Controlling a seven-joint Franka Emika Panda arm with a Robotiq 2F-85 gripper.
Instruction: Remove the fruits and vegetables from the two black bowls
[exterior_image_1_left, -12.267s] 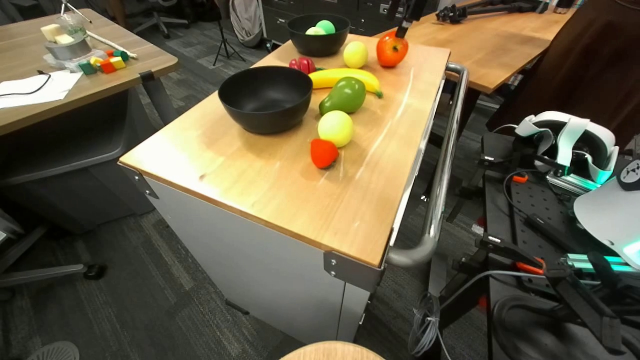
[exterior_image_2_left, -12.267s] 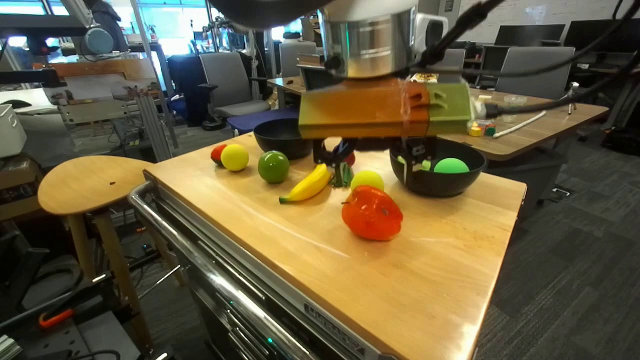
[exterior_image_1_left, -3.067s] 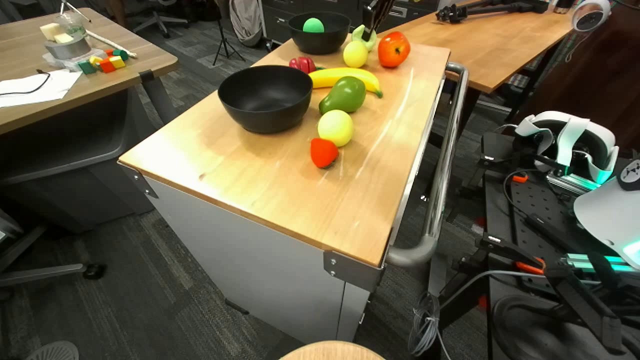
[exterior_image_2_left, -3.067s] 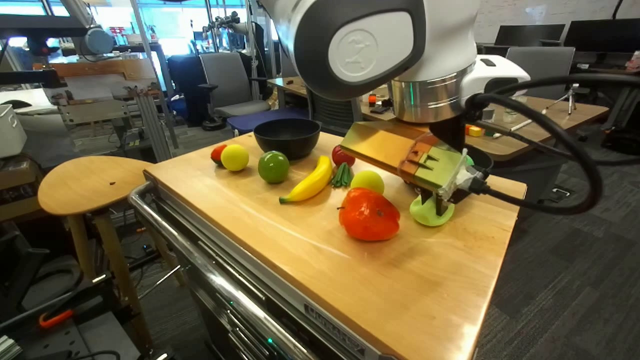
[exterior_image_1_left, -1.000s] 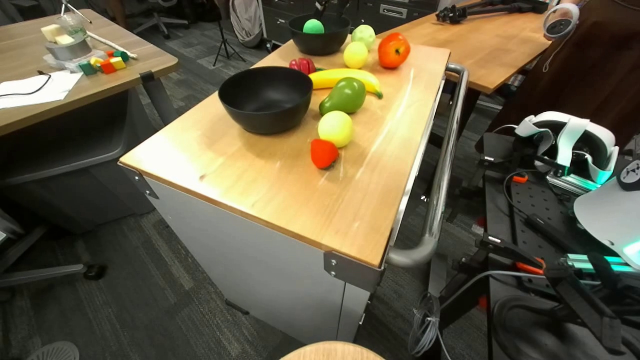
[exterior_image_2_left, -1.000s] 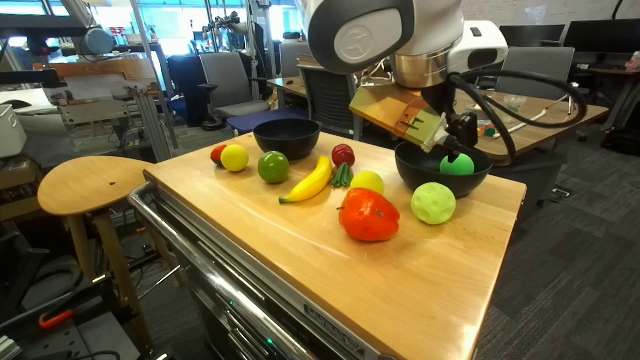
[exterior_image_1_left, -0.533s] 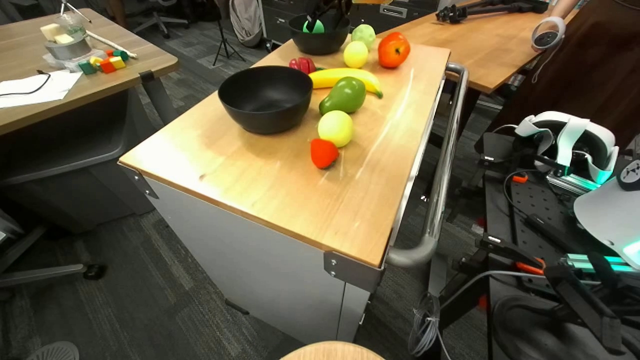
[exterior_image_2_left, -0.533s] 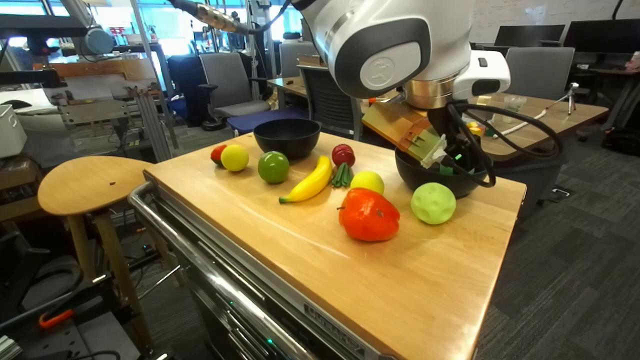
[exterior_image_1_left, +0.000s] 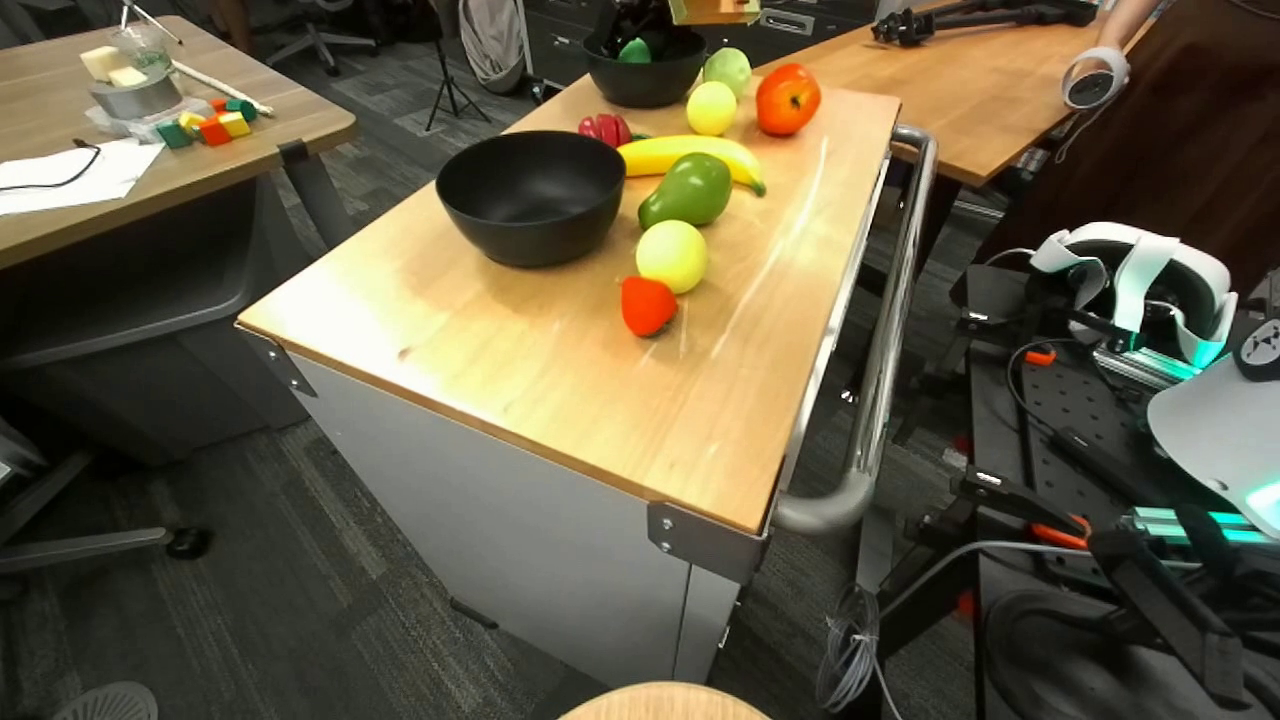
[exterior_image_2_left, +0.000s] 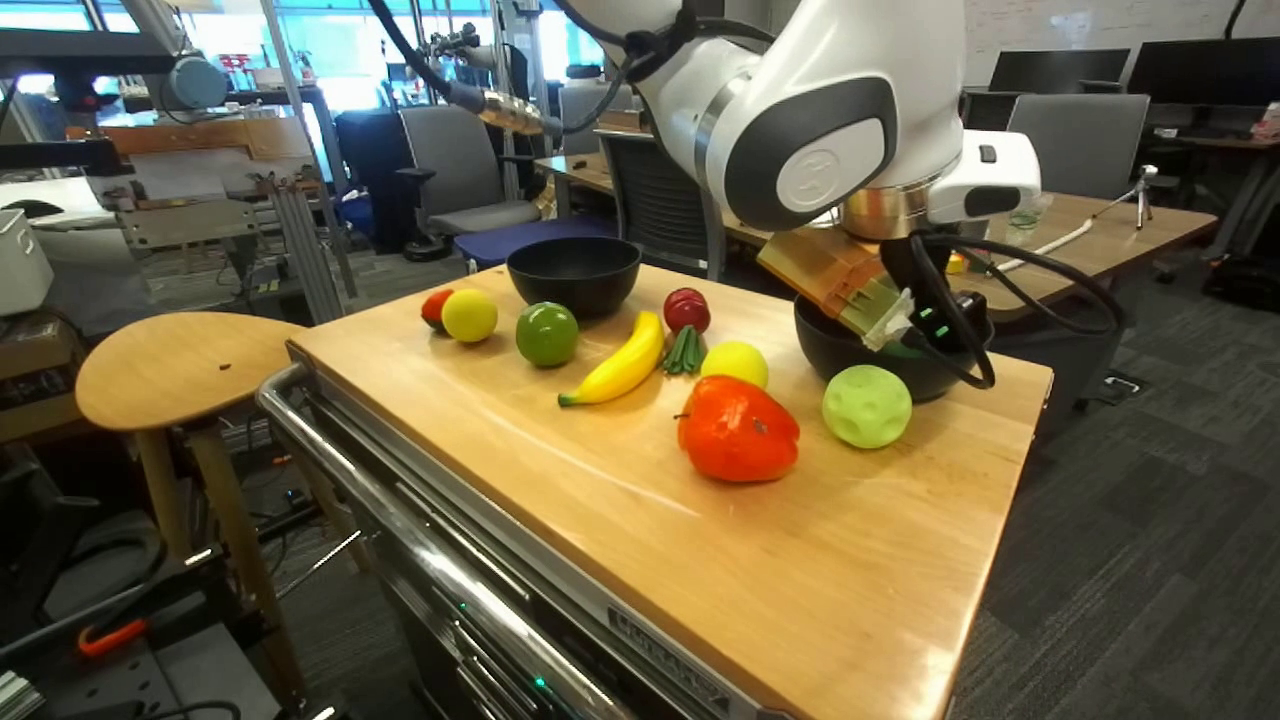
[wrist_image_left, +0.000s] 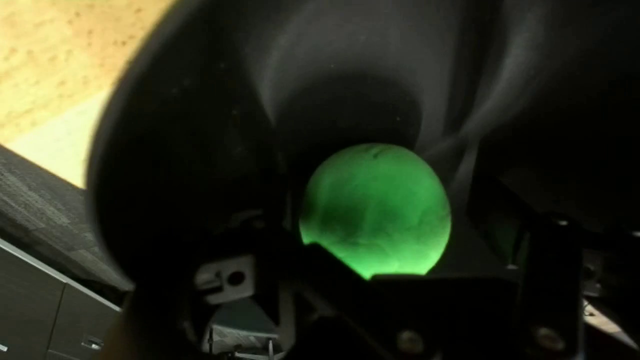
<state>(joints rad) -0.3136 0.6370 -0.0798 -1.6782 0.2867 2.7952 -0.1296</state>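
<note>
Straddling the green ball (wrist_image_left: 375, 210), the hand (wrist_image_left: 385, 220) is down inside the black corner bowl (exterior_image_1_left: 645, 88), fingers apart and nothing gripped: in the wrist view a strip of bowl shows between the ball and one finger. The other side is too dark to tell whether that finger touches.

This bowl stands near the counter's (exterior_image_2_left: 800, 570) corner away from both the steel rail (exterior_image_1_left: 898, 300) and the stool (exterior_image_2_left: 180, 370). The second black bowl (exterior_image_1_left: 535, 240), along the same long edge but toward the stool end, shows no produce inside.

The pitted yellow-green ball (exterior_image_2_left: 867, 406) sits just beside the corner bowl, with the orange-red piece (exterior_image_2_left: 740, 430) nearer the rail edge; the banana (exterior_image_1_left: 690, 152) and pear-shaped green piece (exterior_image_1_left: 690, 190) lie farther toward the stool end.

The step in hand looks like grasping the green ball, probably the last piece to come out. Next, the fingers should close squarely around its middle without pinching the bowl wall, then lift it straight up past the rim. The counter toward the rail edge seems a sensible landing place; a ball may roll, so release low.
</note>
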